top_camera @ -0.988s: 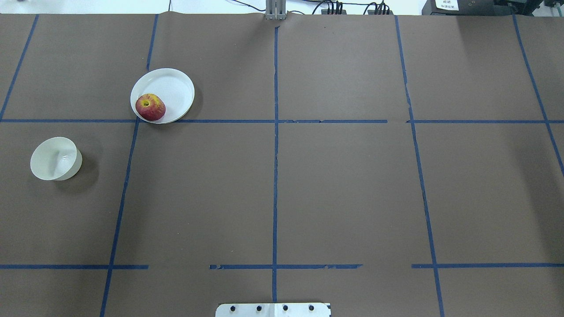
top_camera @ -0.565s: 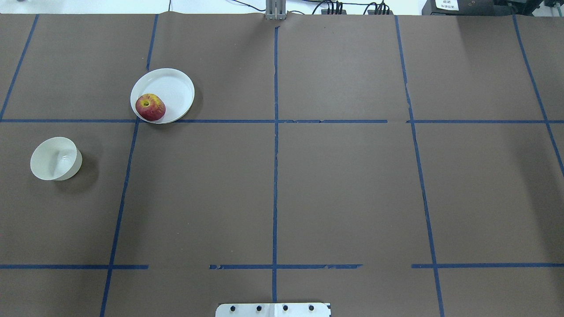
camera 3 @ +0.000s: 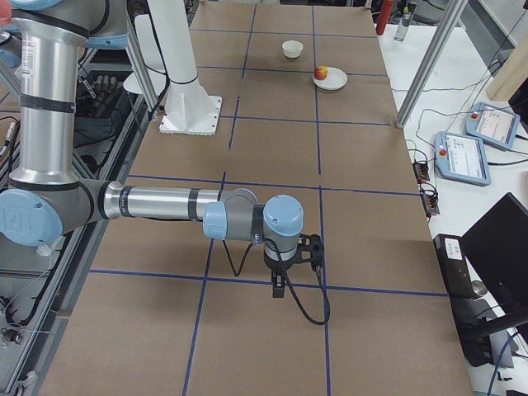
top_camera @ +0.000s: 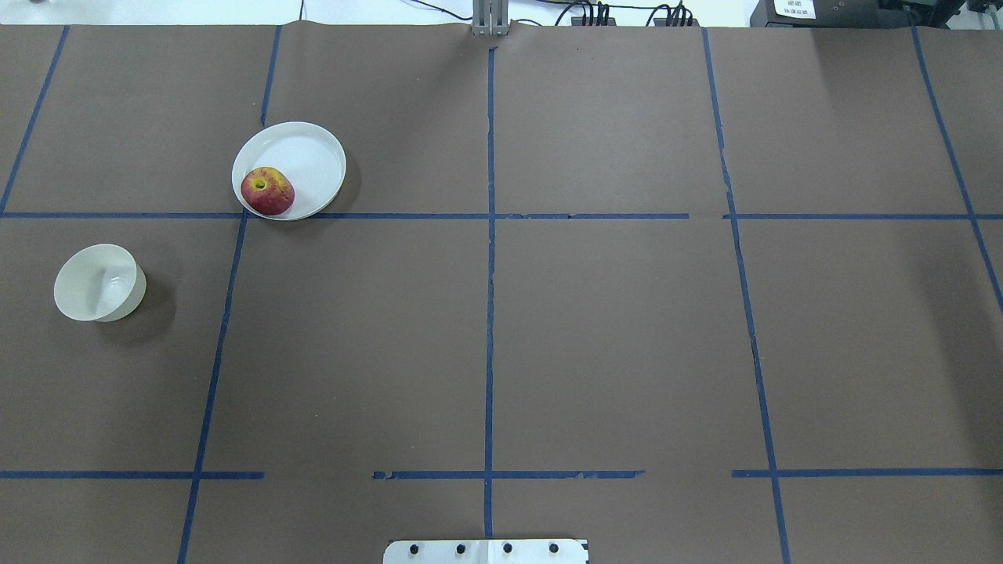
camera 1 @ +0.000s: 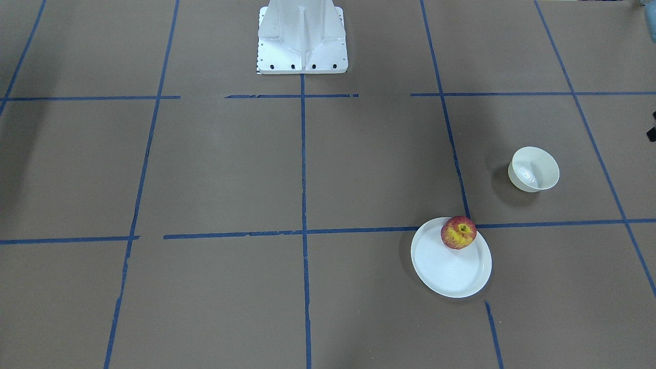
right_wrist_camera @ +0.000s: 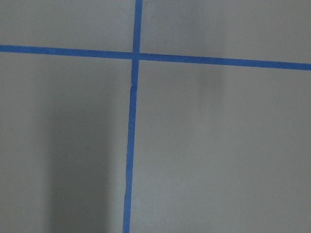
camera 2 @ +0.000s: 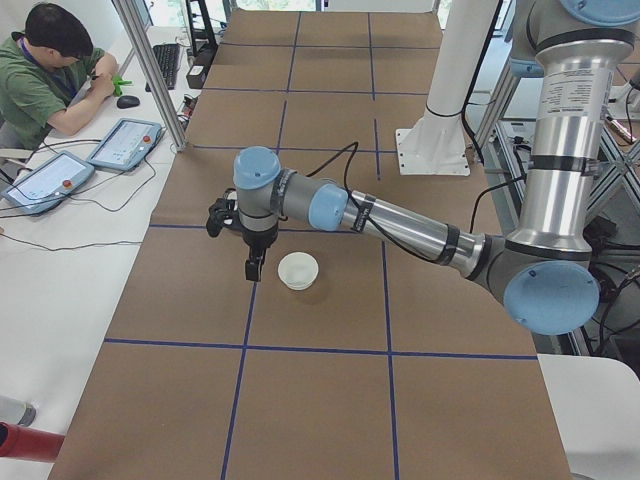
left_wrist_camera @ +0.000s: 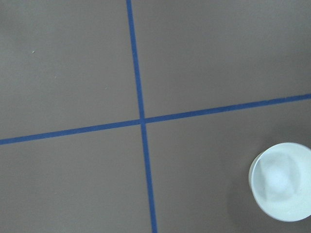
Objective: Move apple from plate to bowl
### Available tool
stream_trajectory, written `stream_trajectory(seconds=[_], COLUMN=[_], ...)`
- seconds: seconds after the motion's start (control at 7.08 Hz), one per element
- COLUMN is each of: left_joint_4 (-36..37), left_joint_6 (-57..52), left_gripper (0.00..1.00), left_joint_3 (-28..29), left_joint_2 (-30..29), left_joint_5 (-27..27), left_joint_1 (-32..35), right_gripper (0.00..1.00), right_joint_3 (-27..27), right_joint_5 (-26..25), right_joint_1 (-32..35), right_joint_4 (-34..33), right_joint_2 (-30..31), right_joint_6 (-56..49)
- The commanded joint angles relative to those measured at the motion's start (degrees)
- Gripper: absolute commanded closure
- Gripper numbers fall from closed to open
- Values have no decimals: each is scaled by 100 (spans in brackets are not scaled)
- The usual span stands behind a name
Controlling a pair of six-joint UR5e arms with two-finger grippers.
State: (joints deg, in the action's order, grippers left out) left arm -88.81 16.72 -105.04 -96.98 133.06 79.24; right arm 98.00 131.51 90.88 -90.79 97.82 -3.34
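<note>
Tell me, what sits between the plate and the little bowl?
Nothing but brown table cover crossed by a blue tape line separates the plate and the bowl, clearest in the overhead view.

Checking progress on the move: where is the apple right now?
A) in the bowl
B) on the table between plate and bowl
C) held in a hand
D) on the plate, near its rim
D: the apple sits on the plate by its rim, and the bowl is empty.

Small red apple (top_camera: 267,190) sits on flat round white plate (top_camera: 309,153), at its near-left rim. Small deep cream bowl (top_camera: 99,282) stands by left edge of brown table (top_camera: 611,337), nearer the robot.
</note>
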Motion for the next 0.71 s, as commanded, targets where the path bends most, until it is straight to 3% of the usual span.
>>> stream_trajectory(seconds=[0.0, 0.28, 0.42, 0.56], left_joint_4=[-493, -1283, -1705, -2214], left_joint_6=[1747, 2763, 2932, 3134], left_gripper=[0, 0, 0, 0], left_joint_3=[185, 947, 1273, 1685], left_joint_2=[-811, -1619, -1735, -1763], left_joint_5=[-43, -383, -908, -1035], left_joint_1=[-1098, -1856, -2103, -2227], right_gripper=[0, 0, 0, 0], right_joint_3=[0, 0, 0, 0], right_joint_5=[-2, -2, -2, -2], right_joint_1=[0, 0, 0, 0], right_joint_4=[0, 0, 0, 0], right_joint_2=[0, 0, 0, 0], right_joint_6=[0, 0, 0, 0])
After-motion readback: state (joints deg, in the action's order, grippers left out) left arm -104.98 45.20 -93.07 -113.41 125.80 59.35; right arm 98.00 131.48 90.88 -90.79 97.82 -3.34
